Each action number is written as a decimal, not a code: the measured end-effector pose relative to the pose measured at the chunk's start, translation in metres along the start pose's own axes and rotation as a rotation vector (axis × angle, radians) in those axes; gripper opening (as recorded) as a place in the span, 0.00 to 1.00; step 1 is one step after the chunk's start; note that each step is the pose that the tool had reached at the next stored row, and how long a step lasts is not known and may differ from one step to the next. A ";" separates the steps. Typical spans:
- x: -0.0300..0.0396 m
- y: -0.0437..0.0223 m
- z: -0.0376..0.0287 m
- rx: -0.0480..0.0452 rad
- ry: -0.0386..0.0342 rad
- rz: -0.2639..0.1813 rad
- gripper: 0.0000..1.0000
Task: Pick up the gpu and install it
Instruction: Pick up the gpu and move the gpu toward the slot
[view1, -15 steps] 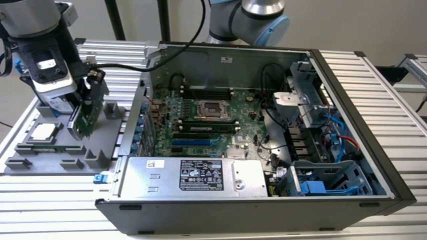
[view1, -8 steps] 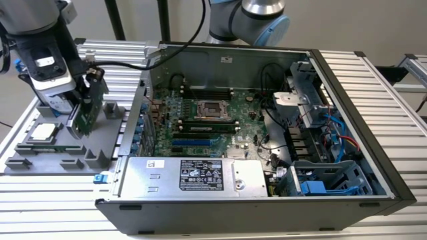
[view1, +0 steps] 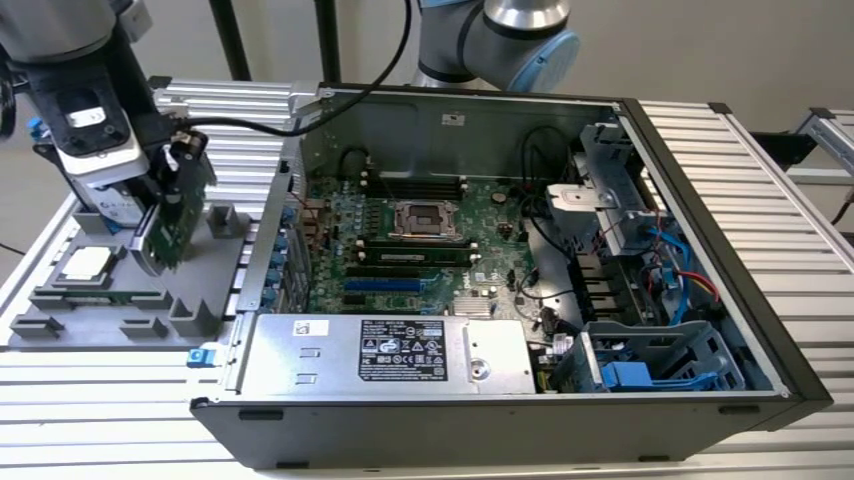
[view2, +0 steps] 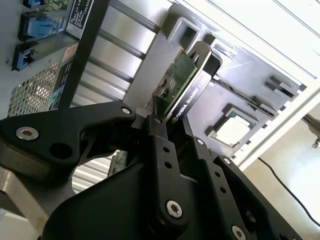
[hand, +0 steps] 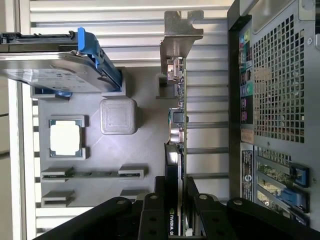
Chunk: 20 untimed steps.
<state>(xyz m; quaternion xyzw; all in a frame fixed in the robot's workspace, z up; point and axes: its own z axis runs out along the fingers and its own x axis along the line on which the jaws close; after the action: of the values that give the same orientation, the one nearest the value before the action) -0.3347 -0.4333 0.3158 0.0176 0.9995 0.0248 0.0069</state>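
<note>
Exterior view has the pincer (view1: 170, 195) clamped on the gpu (view1: 163, 235), held upright over the grey parts tray (view1: 80, 325) on the worktop (view1: 107, 400), beside the open PC case (view1: 694, 160). Second wrist view catches white lettering (view2: 187, 100) on the card's black edge, while first wrist view shows its silver bracket (hand: 179, 30) instead. Its lower edge may be touching the tray, hard to say.

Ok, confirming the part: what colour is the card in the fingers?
The card is green one side, black the other; best in the second wrist view.
</note>
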 end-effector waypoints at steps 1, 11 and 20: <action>0.0000 0.0000 -0.0006 0.0000 0.0000 0.000 0.00; -0.0001 0.0003 -0.0065 0.0000 0.0000 0.000 0.00; -0.0001 0.0006 -0.0120 0.0000 0.0000 0.000 0.00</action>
<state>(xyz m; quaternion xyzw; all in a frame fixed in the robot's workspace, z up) -0.3347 -0.4333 0.3278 0.0176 0.9995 0.0248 0.0069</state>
